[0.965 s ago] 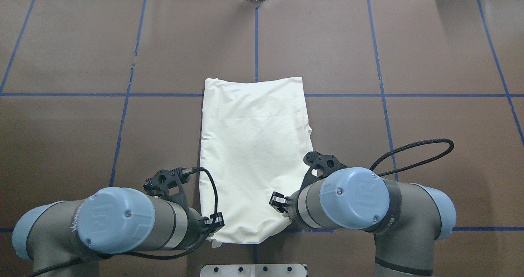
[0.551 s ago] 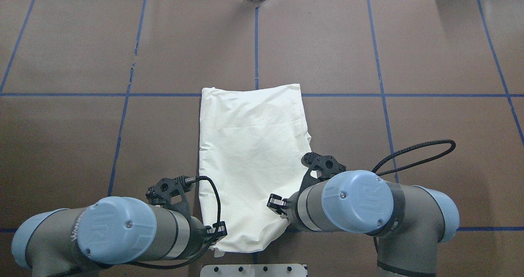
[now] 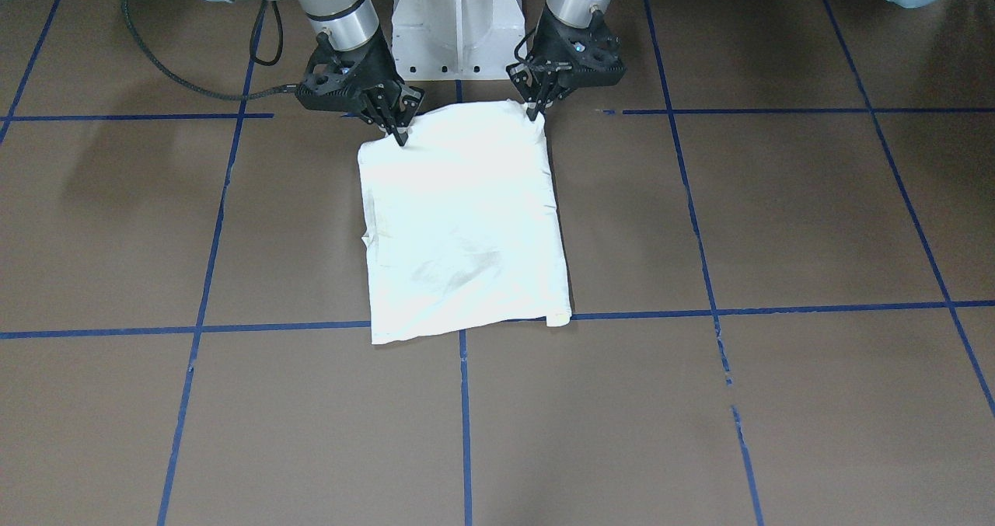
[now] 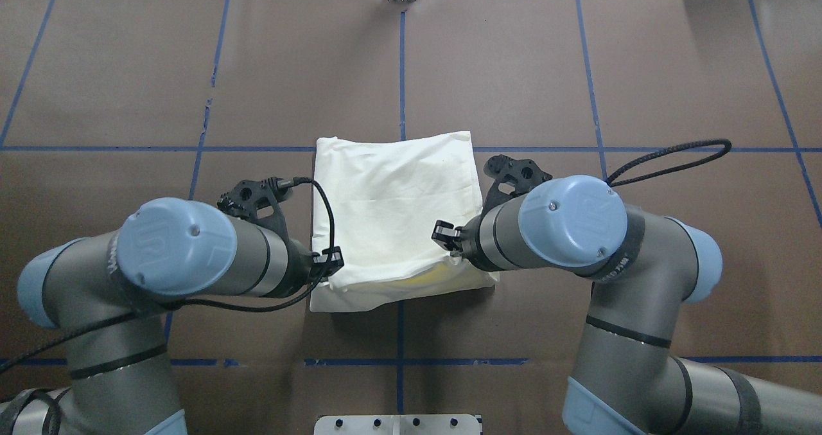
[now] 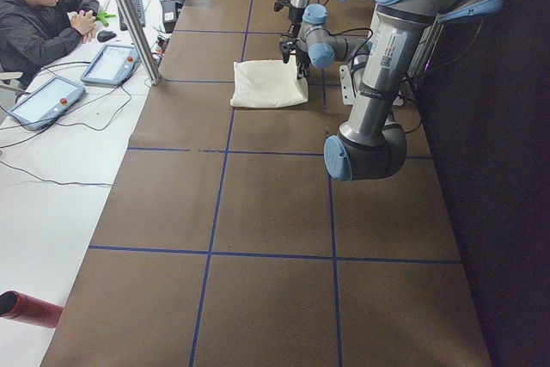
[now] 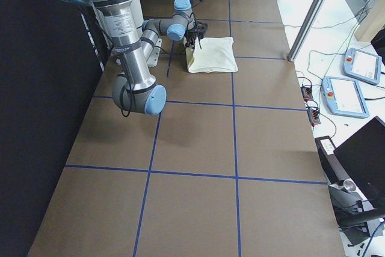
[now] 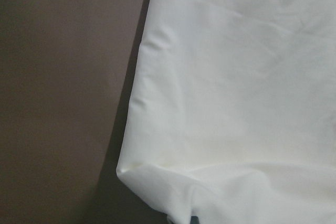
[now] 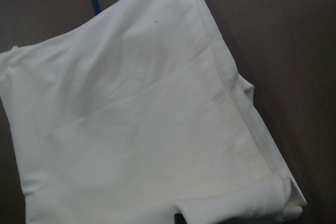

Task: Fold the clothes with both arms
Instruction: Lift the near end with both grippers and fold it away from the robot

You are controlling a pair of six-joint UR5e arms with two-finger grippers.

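Note:
The clothes, one plain cream shirt point(image 4: 392, 197), lie on the brown table in front of the robot, print out of sight apart from a yellow sliver point(image 4: 429, 274) under the raised layer. My left gripper point(image 4: 324, 266) is shut on the shirt's near left corner. My right gripper point(image 4: 449, 242) is shut on the near right corner. In the front-facing view the left gripper point(image 3: 535, 113) and right gripper point(image 3: 398, 131) pinch that same edge of the shirt point(image 3: 466, 223). Both wrist views are filled with cream cloth point(image 7: 236, 103) point(image 8: 131, 129).
The white pedestal point(image 3: 455, 25) stands at the table's near edge between the arms. A black cable point(image 4: 674, 155) loops out from the right arm. Blue tape lines point(image 4: 401, 62) grid the table. A seated person point(image 5: 43, 15) and tablets point(image 5: 112, 62) are at a side desk.
Both grippers have moved away from the robot toward the far edge, carrying the shirt's near edge up and over. The visible shirt is now much shorter, doubled on itself.

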